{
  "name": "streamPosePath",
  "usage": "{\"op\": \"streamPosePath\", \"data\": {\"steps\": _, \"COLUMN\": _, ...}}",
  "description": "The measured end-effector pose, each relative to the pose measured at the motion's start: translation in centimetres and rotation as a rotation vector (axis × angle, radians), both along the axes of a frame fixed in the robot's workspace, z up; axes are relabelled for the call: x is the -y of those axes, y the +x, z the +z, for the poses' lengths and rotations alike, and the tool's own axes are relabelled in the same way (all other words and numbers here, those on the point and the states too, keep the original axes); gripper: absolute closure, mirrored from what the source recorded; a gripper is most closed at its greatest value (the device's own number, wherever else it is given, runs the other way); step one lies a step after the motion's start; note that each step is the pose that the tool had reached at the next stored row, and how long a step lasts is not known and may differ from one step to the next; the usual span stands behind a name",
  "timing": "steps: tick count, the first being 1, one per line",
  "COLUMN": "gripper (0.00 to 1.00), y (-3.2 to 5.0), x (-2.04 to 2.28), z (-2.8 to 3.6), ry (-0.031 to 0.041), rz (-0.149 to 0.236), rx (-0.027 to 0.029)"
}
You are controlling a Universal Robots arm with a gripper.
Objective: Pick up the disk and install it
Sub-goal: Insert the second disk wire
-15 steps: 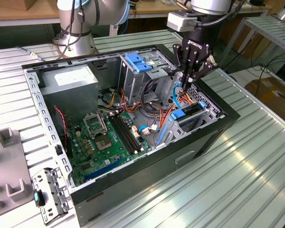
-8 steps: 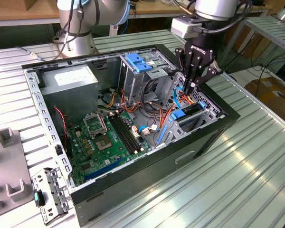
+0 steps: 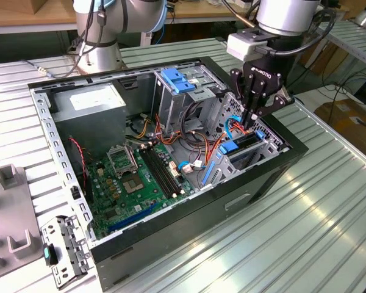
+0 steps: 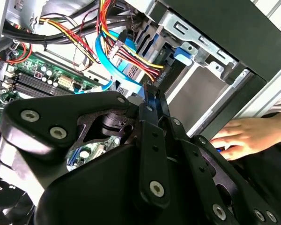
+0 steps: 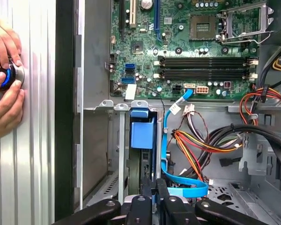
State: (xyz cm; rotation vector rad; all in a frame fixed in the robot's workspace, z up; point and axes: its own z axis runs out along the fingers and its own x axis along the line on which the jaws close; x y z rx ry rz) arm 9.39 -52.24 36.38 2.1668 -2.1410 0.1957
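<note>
The disk [image 3: 241, 147] stands on edge in the drive bay at the front of the open computer case [image 3: 189, 213], toward the exterior view's right. Its blue rail [image 5: 143, 132] shows between the bay's metal walls in the first wrist view. My black gripper [image 3: 251, 121] hangs straight over that bay with its fingers nearly closed. Its fingertips [image 5: 151, 183] sit right at the disk's exposed edge, and whether they touch it I cannot tell. Something thin is most likely held between the fingers [image 4: 152, 93].
Blue and coloured cables [image 5: 187, 140] run close beside the bay. The motherboard [image 3: 137, 177], a grey power supply [image 3: 88, 104] and a blue latch plate [image 3: 178, 79] lie in the case. A person's hands [image 5: 4, 79] rest on a blue-lit knob on the table outside it.
</note>
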Motion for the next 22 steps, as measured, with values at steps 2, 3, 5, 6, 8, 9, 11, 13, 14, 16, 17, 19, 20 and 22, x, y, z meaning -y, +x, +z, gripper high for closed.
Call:
{"op": "streamPosePath", "data": {"steps": 2, "gripper": 0.84, "y": -0.37, "x": 0.09, "z": -0.09, "ry": 0.0072, "rz": 0.001, "rx": 0.0082}}
{"op": "streamPosePath", "data": {"steps": 3, "gripper": 0.84, "y": -0.93, "x": 0.11, "z": -0.2, "ry": 0.0085, "rz": 0.001, "rx": 0.0138}}
{"op": "streamPosePath", "data": {"steps": 5, "gripper": 0.84, "y": -1.73, "x": 0.16, "z": -0.37, "ry": 0.0091, "rz": 0.001, "rx": 0.023}}
{"op": "streamPosePath", "data": {"steps": 6, "gripper": 0.84, "y": -1.92, "x": 0.22, "z": -0.4, "ry": 0.0089, "rz": 0.001, "rx": 0.0266}}
{"op": "streamPosePath", "data": {"steps": 8, "gripper": 0.84, "y": -2.1, "x": 0.48, "z": -0.47, "ry": 0.0095, "rz": 0.002, "rx": 0.0331}}
{"op": "streamPosePath", "data": {"steps": 9, "gripper": 0.84, "y": -2.15, "x": 0.67, "z": -0.51, "ry": 0.0099, "rz": 0.002, "rx": 0.0366}}
{"op": "streamPosePath", "data": {"steps": 11, "gripper": 0.84, "y": -2.21, "x": 1.17, "z": -0.58, "ry": 0.015, "rz": 0.004, "rx": 0.0441}}
{"op": "streamPosePath", "data": {"steps": 13, "gripper": 0.84, "y": -2.32, "x": 1.6, "z": -0.64, "ry": 0.034, "rz": 0.006, "rx": 0.0536}}
{"op": "streamPosePath", "data": {"steps": 14, "gripper": 0.84, "y": -2.36, "x": 1.75, "z": -0.66, "ry": 0.042, "rz": 0.006, "rx": 0.0567}}
{"op": "streamPosePath", "data": {"steps": 16, "gripper": 0.84, "y": -2.4, "x": 1.94, "z": -0.69, "ry": 0.0628, "rz": 0.006, "rx": 0.0594}}
{"op": "streamPosePath", "data": {"steps": 17, "gripper": 0.84, "y": -2.4, "x": 1.99, "z": -0.7, "ry": 0.0741, "rz": 0.006, "rx": 0.0597}}
{"op": "streamPosePath", "data": {"steps": 19, "gripper": 0.84, "y": -2.4, "x": 2.17, "z": -0.74, "ry": 0.1009, "rz": 0.005, "rx": 0.0597}}
{"op": "streamPosePath", "data": {"steps": 20, "gripper": 0.84, "y": -2.4, "x": 2.38, "z": -0.76, "ry": 0.1135, "rz": 0.004, "rx": 0.06}}
{"op": "streamPosePath", "data": {"steps": 22, "gripper": 0.84, "y": -2.4, "x": 2.82, "z": -0.83, "ry": 0.1286, "rz": 0.004, "rx": 0.0615}}
